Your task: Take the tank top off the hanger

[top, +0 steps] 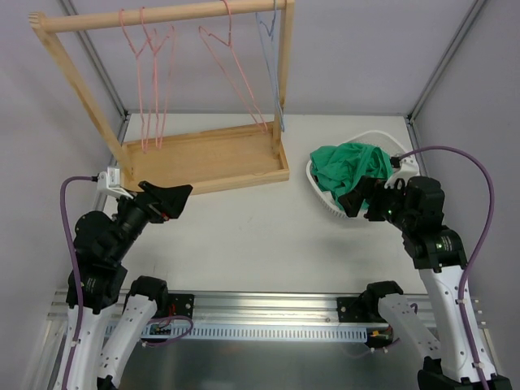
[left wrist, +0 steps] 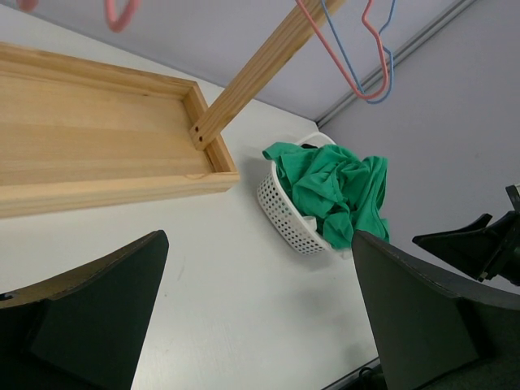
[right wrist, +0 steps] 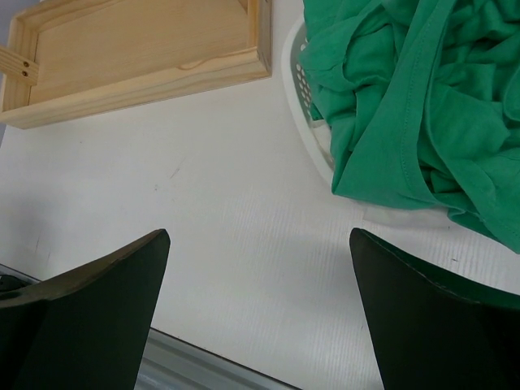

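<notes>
The green tank top (top: pixel 351 166) lies bunched in a white perforated basket (top: pixel 325 199) at the right of the table; it also shows in the left wrist view (left wrist: pixel 333 191) and the right wrist view (right wrist: pixel 410 106). Several bare pink hangers (top: pixel 154 49) and a blue hanger (top: pixel 268 28) hang from the wooden rack's rail (top: pixel 162 15); no garment is on any of them. My left gripper (top: pixel 175 197) is open and empty near the rack's tray. My right gripper (top: pixel 357 201) is open and empty just in front of the basket.
The wooden rack's tray base (top: pixel 203 158) sits at the back left, with upright posts (top: pixel 283 73). The basket rim shows in the left wrist view (left wrist: pixel 284 207). Grey walls enclose the table; a metal rail (top: pixel 268 313) runs along the near edge.
</notes>
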Action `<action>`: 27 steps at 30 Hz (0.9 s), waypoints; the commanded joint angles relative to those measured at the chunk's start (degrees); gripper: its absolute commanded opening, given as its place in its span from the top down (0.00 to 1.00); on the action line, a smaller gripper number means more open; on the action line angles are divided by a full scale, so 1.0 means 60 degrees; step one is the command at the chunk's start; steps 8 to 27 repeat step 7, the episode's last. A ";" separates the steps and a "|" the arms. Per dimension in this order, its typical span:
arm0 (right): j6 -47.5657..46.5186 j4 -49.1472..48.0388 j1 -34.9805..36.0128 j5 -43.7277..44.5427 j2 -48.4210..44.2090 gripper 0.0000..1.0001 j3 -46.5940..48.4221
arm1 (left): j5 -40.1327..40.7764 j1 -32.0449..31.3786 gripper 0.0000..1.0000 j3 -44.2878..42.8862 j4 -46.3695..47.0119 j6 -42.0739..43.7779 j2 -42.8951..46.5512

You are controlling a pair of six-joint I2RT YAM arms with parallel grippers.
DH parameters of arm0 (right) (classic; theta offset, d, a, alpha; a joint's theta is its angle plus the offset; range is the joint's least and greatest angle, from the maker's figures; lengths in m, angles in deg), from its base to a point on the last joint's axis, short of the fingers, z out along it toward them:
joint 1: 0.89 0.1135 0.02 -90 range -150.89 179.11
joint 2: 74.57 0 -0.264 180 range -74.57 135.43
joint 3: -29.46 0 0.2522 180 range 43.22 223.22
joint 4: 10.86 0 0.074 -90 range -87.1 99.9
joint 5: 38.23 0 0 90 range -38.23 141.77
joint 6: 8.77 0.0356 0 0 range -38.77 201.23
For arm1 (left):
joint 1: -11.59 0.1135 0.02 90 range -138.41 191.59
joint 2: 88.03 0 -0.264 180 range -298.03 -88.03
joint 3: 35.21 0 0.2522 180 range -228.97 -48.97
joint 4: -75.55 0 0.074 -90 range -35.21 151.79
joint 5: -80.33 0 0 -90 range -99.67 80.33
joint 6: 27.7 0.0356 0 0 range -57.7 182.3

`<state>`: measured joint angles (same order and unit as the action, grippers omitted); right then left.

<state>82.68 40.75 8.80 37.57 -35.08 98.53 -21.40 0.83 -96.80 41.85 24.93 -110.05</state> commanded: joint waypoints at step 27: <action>-0.0125 -0.0507 0.0245 -0.0139 -0.0048 0.01 0.0010 | -0.0067 0.0095 0.01 -0.0275 0.0248 0.0090 0.0052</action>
